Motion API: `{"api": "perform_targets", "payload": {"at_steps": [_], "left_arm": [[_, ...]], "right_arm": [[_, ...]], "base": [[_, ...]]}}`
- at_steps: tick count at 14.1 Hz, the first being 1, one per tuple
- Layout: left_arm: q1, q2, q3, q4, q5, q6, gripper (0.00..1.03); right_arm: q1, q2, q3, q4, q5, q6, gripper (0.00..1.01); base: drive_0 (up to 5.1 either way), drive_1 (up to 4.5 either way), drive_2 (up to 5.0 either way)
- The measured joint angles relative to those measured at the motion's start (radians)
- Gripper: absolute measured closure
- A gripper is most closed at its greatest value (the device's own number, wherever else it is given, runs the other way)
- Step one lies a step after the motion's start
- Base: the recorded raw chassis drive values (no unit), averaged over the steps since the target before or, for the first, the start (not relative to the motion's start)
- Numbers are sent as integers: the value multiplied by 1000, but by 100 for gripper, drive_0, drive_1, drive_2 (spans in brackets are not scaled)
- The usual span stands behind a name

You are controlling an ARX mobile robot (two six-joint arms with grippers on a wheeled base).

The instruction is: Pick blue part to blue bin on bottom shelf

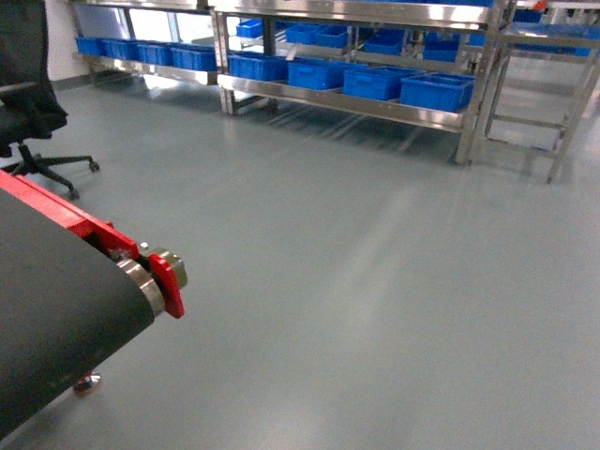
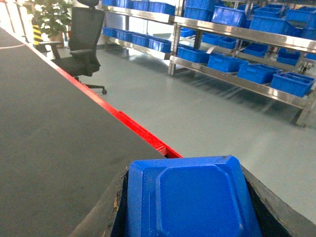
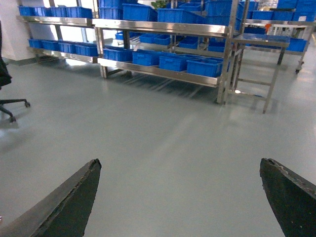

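The blue part (image 2: 190,197), a bright-blue blocky piece with a chamfered face, fills the bottom of the left wrist view. My left gripper (image 2: 185,172) is shut on it, with a dark finger pressed against each side. My right gripper (image 3: 180,163) hangs open over bare grey floor with nothing between its fingers (image 3: 74,197). Across the floor stands the bottom shelf (image 1: 356,105), a steel rack level carrying a row of blue bins (image 1: 436,91). The same bottom shelf (image 3: 163,74) and bins (image 3: 205,65) show in the right wrist view. Neither gripper appears in the head view.
A black conveyor belt with a red frame (image 1: 56,291) lies at the near left, and my left gripper is at its edge (image 2: 143,133). A black office chair (image 1: 28,94) stands behind it. A steel step frame (image 1: 539,103) stands right of the rack. Grey floor (image 1: 375,262) lies between.
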Motion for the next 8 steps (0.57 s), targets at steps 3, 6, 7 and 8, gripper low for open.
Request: {"api": "perform_targets", "payload": {"at_steps": [3,6,7,8], "left_arm": [[0,0,0,0,0,0,59],[0,0,0,0,0,0,59],[0,0,0,0,0,0,59],[0,0,0,0,0,0,59]], "right_arm": [[0,0,0,0,0,0,3],[0,0,0,0,0,0,3],[0,0,0,0,0,0,3],[0,0,0,0,0,0,3]], "base": [[-152,-152,-152],[-159,-159,-159],[-160,-160,-160],[-151,-151,-151]]}}
